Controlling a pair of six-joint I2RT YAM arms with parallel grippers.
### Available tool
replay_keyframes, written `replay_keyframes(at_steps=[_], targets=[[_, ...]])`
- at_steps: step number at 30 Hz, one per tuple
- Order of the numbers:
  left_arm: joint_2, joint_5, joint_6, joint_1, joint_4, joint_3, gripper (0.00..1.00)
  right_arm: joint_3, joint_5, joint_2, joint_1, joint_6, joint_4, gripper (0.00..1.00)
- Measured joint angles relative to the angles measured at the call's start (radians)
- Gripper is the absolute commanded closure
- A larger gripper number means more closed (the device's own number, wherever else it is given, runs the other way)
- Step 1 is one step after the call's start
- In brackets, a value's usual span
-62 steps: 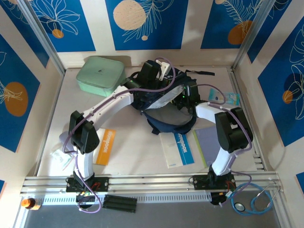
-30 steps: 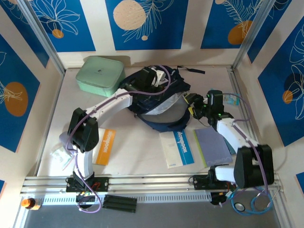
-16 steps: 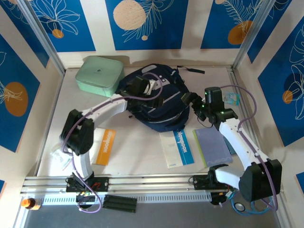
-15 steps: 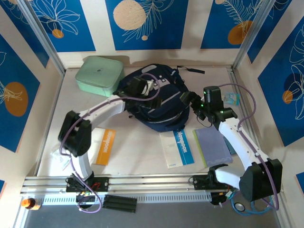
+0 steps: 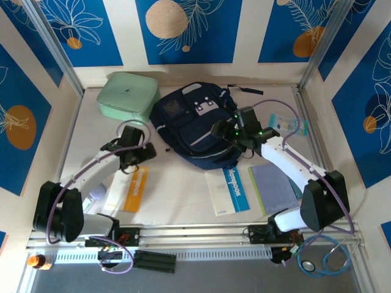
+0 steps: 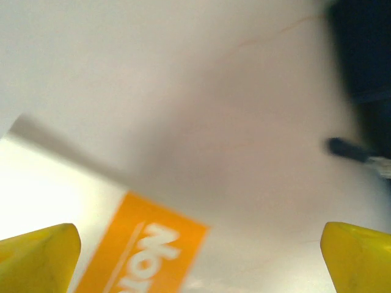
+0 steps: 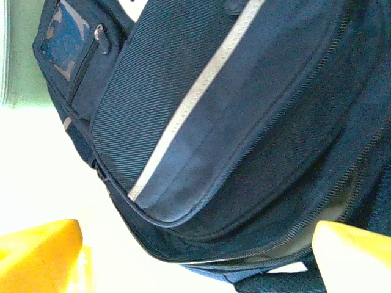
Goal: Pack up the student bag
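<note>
The student bag (image 5: 192, 125), navy with a grey stripe and white patches, lies flat at the back middle of the table. My right gripper (image 5: 223, 132) hovers open over its right lower part. In the right wrist view the bag (image 7: 232, 122) spreads between and beyond the yellow fingertips (image 7: 38, 253) of that gripper (image 7: 195, 262), which hold nothing. My left gripper (image 5: 135, 162) is open left of the bag, above the top end of an orange booklet (image 5: 135, 188). In the left wrist view that gripper (image 6: 198, 259) is empty, with the booklet (image 6: 143, 253) below it and the bag's dark edge (image 6: 366, 55) at the upper right.
A mint-green case (image 5: 128, 96) stands at the back left beside the bag. A blue-and-white booklet (image 5: 229, 189) and a purple notebook (image 5: 273, 188) lie near the front right. A small packet (image 5: 287, 125) sits at the right, and a white item (image 5: 98, 195) at the front left.
My left gripper opened, let go of the bag and drew back to the near left over the orange booklet. The bag dropped flat. My right gripper opened and moved left over the bag.
</note>
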Motion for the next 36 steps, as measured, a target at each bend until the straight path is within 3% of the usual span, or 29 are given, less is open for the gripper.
replay_keyframes(at_steps=[5,17,26,36], targets=[[-0.103,0.045,-0.087,0.026,-0.06,-0.112,0.06,0.025,-0.004,0.019,0.029,0.0,0.005,0.04],[-0.171,0.201,-0.206,-0.06,-0.1,-0.226,0.0,0.028,-0.022,0.067,0.042,0.0,0.008,0.03],[-0.064,0.274,-0.298,-0.119,0.045,-0.213,0.0,0.032,-0.017,0.067,0.042,0.0,0.006,0.04],[0.103,0.435,-0.447,-0.121,0.396,-0.156,0.0,0.042,-0.025,0.083,0.056,-0.002,0.008,0.07]])
